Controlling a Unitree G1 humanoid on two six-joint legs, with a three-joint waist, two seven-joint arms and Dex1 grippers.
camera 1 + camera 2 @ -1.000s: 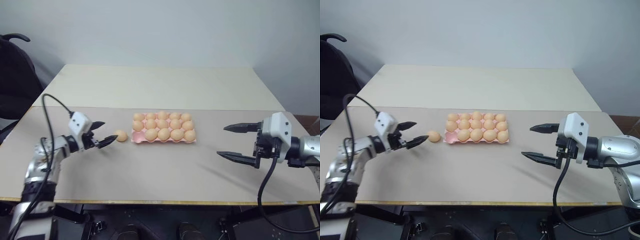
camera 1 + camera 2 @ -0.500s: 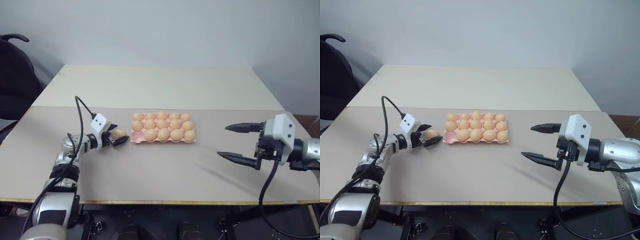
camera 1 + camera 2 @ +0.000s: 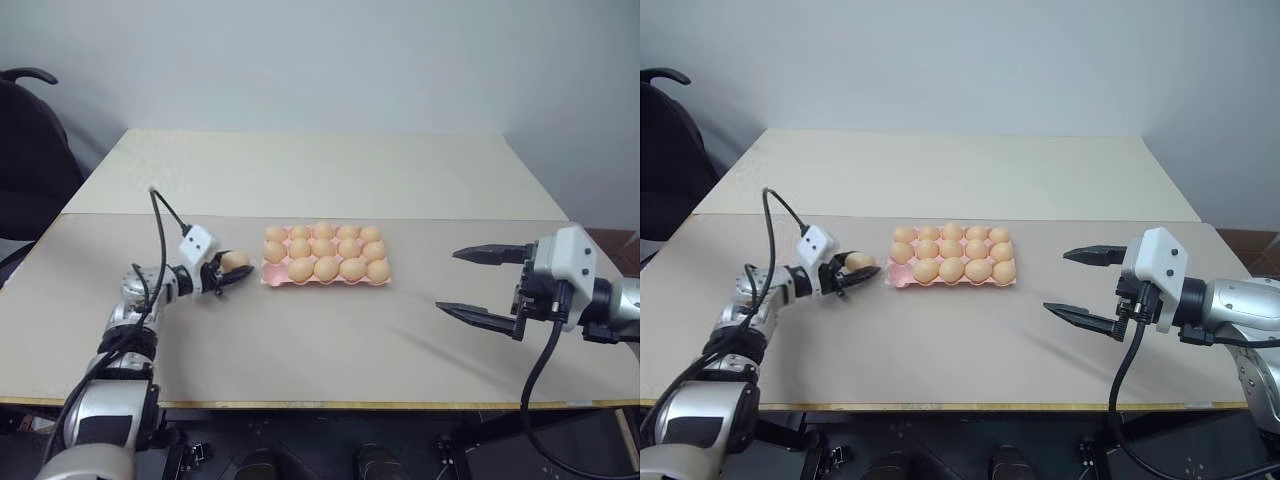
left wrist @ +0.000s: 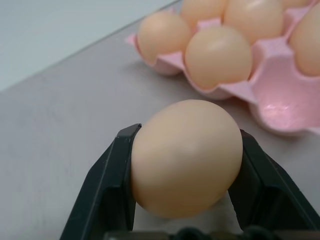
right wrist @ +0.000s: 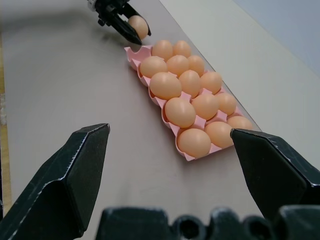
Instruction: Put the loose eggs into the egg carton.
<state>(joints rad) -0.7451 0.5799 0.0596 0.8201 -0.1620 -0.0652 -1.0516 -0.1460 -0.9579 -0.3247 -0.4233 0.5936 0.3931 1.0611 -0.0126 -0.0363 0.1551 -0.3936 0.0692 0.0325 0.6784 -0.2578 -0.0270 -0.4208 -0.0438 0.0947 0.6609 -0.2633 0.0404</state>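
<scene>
The pale pink egg carton (image 3: pixel 271 278) lies mid-table, holding several light orange eggs (image 3: pixel 326 267). Its front-left cup (image 4: pixel 280 107) is bare. Just left of that corner, my left gripper (image 3: pixel 232 269) is shut on a loose egg (image 4: pixel 186 157), one black finger (image 4: pixel 107 185) pressed on each side. I cannot tell whether the egg rests on the table or hangs just above it. My right gripper (image 3: pixel 447 280) hovers open and empty well to the right of the carton, pointing toward it.
A second table (image 3: pixel 310 170) butts against the far side of the near table (image 3: pixel 300 350). A black office chair (image 3: pixel 28 150) stands at the far left. A black cable (image 3: pixel 158 215) loops above my left arm.
My left gripper moved right to the loose egg beside the carton and closed on it. The right arm has stayed put.
</scene>
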